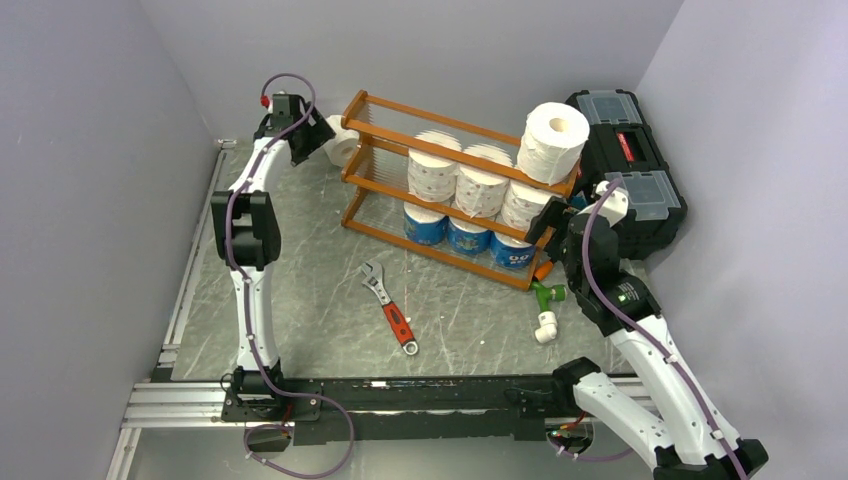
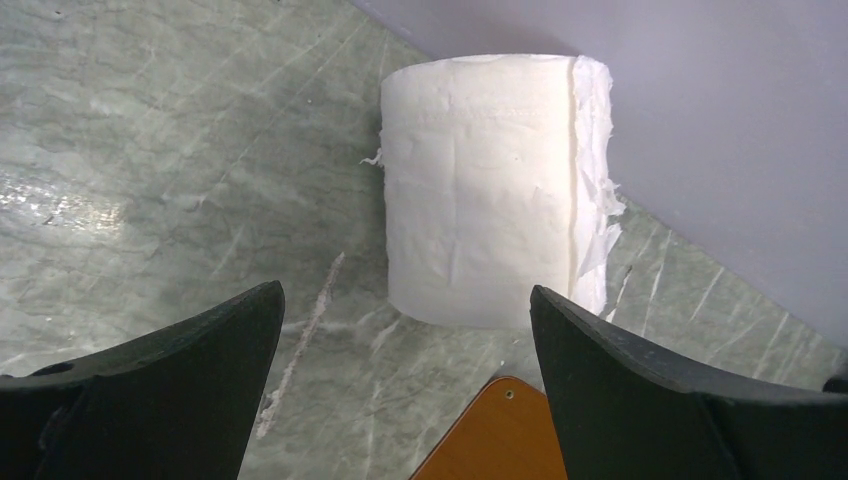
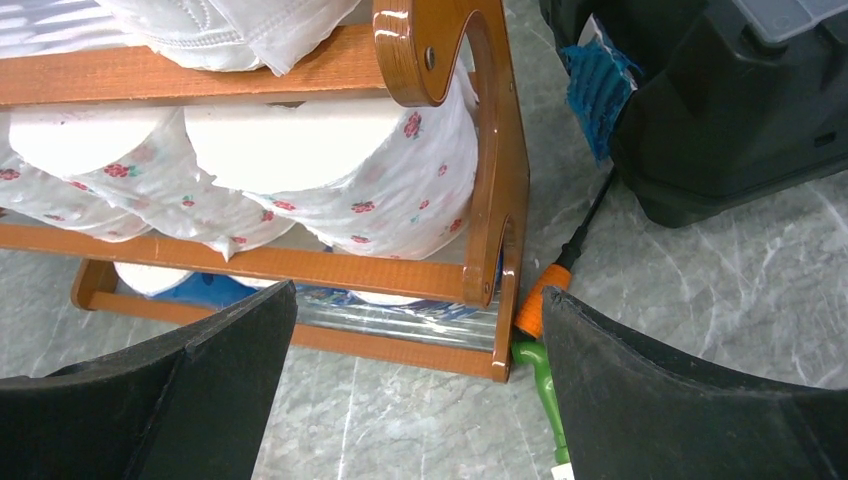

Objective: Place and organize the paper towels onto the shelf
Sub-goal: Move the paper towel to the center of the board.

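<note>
Paper towels [image 1: 480, 190] are stacked on the shelf [image 1: 395, 240], with a loose roll [image 1: 342, 142] set left of it, a toolbox [image 1: 630, 170] right, and a wrench [image 1: 392, 308] in front.

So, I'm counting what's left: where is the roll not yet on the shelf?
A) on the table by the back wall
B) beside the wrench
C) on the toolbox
A: the white roll sits on the table by the wall, just past the shelf, before the open left pincer.

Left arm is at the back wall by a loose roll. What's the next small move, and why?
Probably ease the left gripper forward until its open jaws straddle the plain white roll, then close. That roll sits on the table beside the shelf, not on it, centred ahead of the jaws.
</note>
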{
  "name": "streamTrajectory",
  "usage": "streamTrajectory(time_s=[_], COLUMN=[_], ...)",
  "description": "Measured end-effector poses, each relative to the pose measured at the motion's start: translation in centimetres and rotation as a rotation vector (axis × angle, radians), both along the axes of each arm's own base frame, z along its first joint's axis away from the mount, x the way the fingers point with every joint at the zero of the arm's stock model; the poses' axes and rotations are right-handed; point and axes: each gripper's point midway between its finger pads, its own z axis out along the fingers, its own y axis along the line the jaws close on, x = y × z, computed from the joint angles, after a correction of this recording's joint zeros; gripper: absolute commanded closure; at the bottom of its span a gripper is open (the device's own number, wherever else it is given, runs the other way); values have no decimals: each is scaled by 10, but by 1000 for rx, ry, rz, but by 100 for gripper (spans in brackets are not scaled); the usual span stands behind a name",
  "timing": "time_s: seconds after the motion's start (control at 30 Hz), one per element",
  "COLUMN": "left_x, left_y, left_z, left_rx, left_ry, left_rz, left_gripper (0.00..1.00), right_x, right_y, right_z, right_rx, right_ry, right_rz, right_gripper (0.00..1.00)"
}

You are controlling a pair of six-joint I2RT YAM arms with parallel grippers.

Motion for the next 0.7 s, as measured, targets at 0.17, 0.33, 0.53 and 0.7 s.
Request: streamTrajectory(time_s=[0.17,0.33,0.53,0.7], left_x=[6,11,25,29], left_y=[-5,-14,-36,-47], left_z=[6,16,41,15], left_rx=[-39,-51,-60,-52], left_ry=[-30,-53,-134,-103], left_rz=[16,5,-36,-59], left_gripper=[1,1,1,1], right_x=[2,3,4,5], right_y=[3,6,6,7], right_z=[-3,-7,-8,-10], right_rx=[0,0,-1,-3], right_ry=[14,27,32,36], right_rz=[12,22,24,24], right_gripper=[6,6,6,6])
